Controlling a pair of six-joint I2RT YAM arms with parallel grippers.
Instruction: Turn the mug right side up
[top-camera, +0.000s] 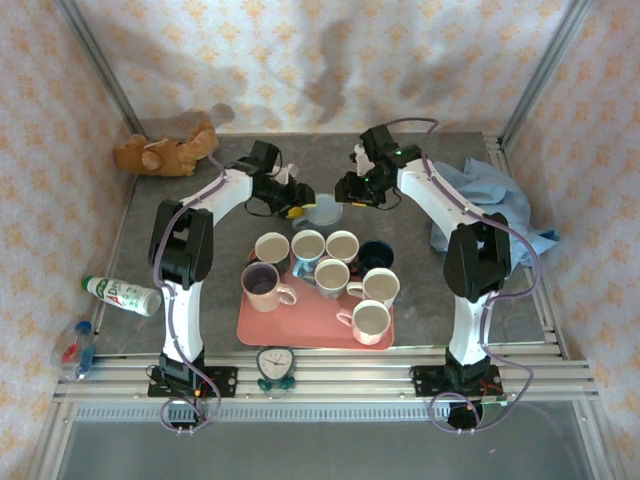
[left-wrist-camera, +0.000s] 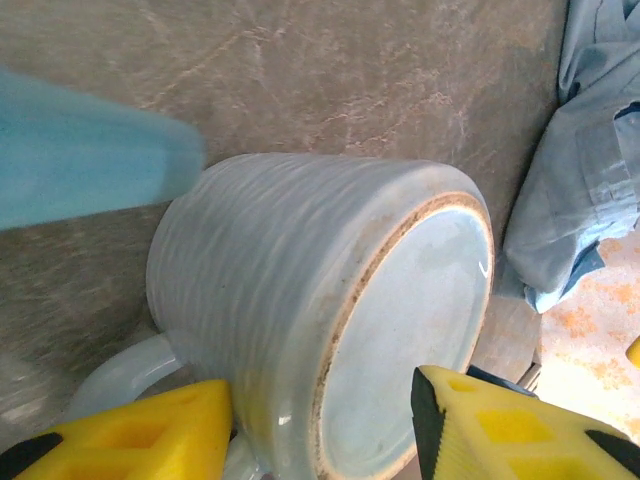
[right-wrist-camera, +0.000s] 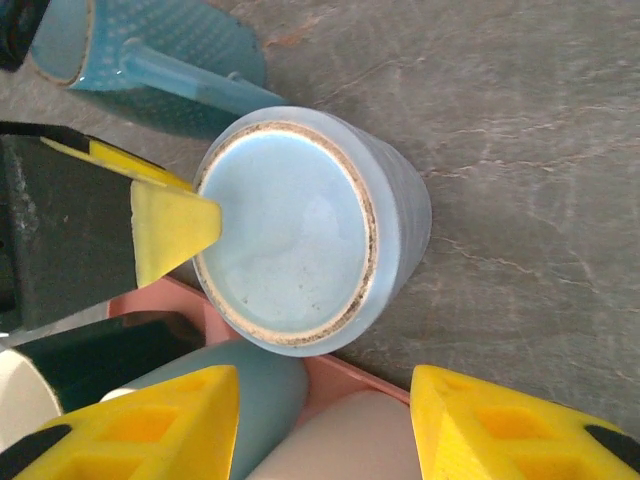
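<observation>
The pale blue mug (top-camera: 322, 211) stands upside down on the grey table just behind the pink tray (top-camera: 262, 328), its unglazed base ring facing up (right-wrist-camera: 290, 225). My left gripper (top-camera: 297, 205) reaches it from the left. In the left wrist view (left-wrist-camera: 320, 420) one yellow finger (left-wrist-camera: 150, 430) presses the ribbed wall (left-wrist-camera: 280, 270) by the handle, and the other finger (right-wrist-camera: 170, 228) lies on the base edge, but it is not shut on the mug. My right gripper (top-camera: 355, 192) hovers open (right-wrist-camera: 325, 420) to the right of the mug, touching nothing.
Several upright mugs crowd the tray (right-wrist-camera: 375, 372), right against the upturned one. A blue dotted mug (right-wrist-camera: 150, 50) sits close beside it. A blue cloth (top-camera: 490, 200) lies to the right, a teddy (top-camera: 165, 152) at the back left, and a bottle (top-camera: 122, 294) at the left edge.
</observation>
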